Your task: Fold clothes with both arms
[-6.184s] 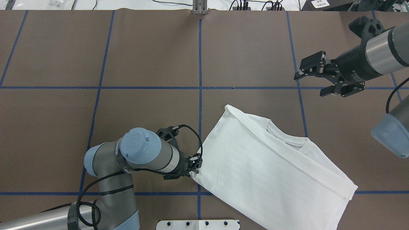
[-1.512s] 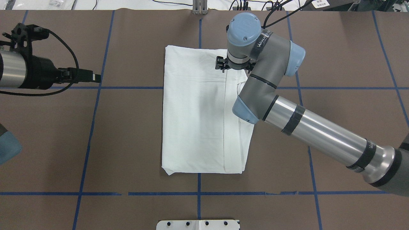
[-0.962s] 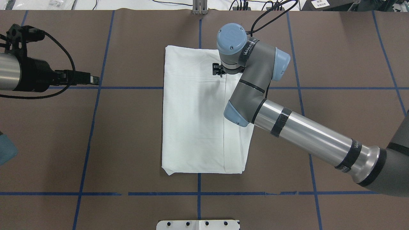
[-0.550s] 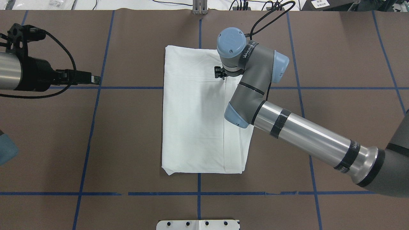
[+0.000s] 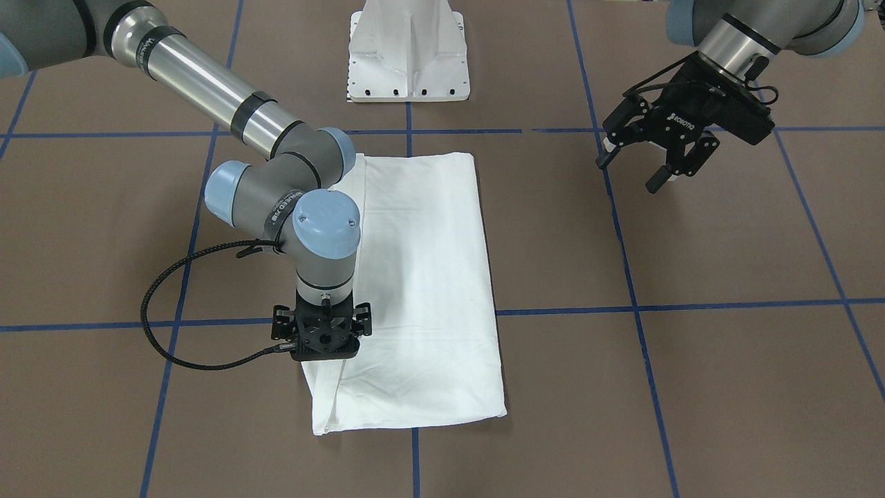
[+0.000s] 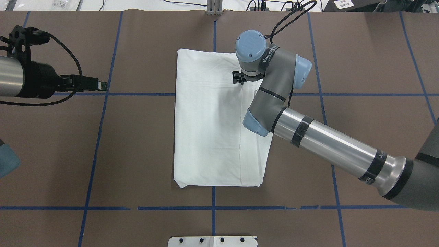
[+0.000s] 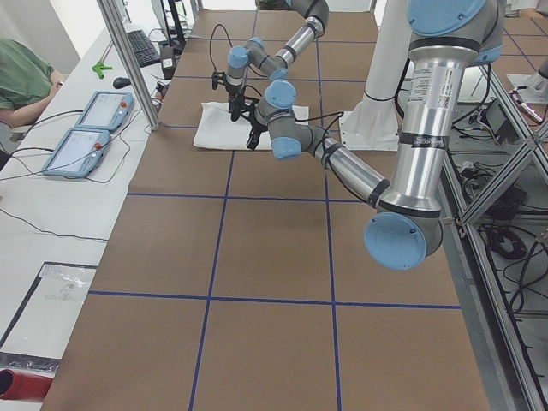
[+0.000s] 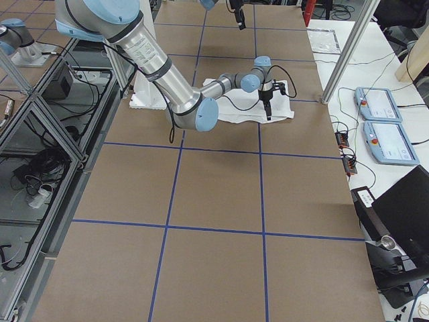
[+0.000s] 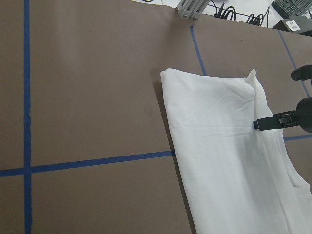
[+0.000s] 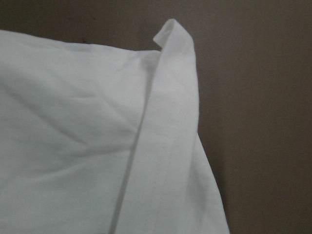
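the white shirt (image 6: 209, 130) lay flat near the middle of the brown worktop (image 6: 137, 154), folded into a long rectangle across the central blue tape line (image 6: 214, 34). a hemmed strip (image 6: 252, 161) was doubled along its right side, and a small corner (image 10: 171, 30) curled up at the far edge. the right end effector (image 5: 321, 346) pointed straight down at that strip near the far end; its fingers were spread, not pinching cloth. the left end effector (image 5: 628, 174) hung well apart to the left, fingers spread, holding nothing.
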